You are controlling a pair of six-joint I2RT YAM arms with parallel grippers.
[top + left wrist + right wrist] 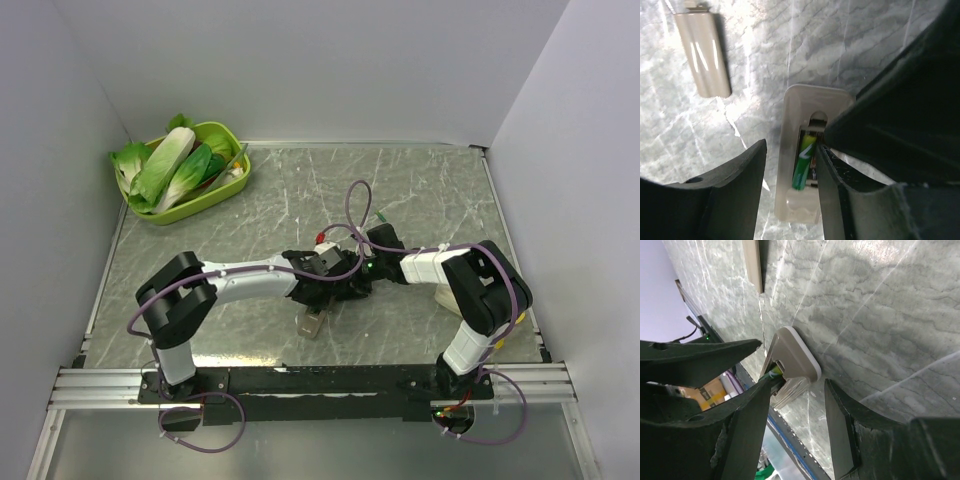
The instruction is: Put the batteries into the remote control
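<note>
Fingers [735, 190] of the left gripper [790, 150]: released. They stand apart astride the remote control [790, 107]. Bare table [865, 45] shows between one pad and the remote's long side; the other pad overlaps the opposite side. I cannot tell whether it touches.

Fingers [752, 410] of the right gripper [800, 384]: also apart, clasping nothing. One fingertip is beside the battery [804, 160] at the end nearest the remote's top edge. The other finger hangs off to the side of the remote, over the table.

Remote control: lies reverse side up on the table between both grippers, compartment [807, 120] uncovered.

Battery: inside the compartment, lengthwise along the remote. From the right wrist its end [774, 372] seems to ride above the compartment's rim, so I judge it not fully seated.

Second battery: not seen. The slot beside the first is hidden under the right gripper's finger.

Battery cover [702, 52]: flat on the table, well apart from the remote, beyond its top corner.

Step in hand, my judgement: pressing the first battery home.

How I would do it well:
- bring the left pads onto both long sides of the remote first, so the body cannot skate on the smooth table
- push down on the raised end with the right fingertip, slightly toward the spring end, never sideways
- keep the push slow; a tilted cell can pop out
- lift the fingertip straight up off the remote, then check the battery sits level with the rim.

Risk: an unbraced remote pivots under the push.
</note>
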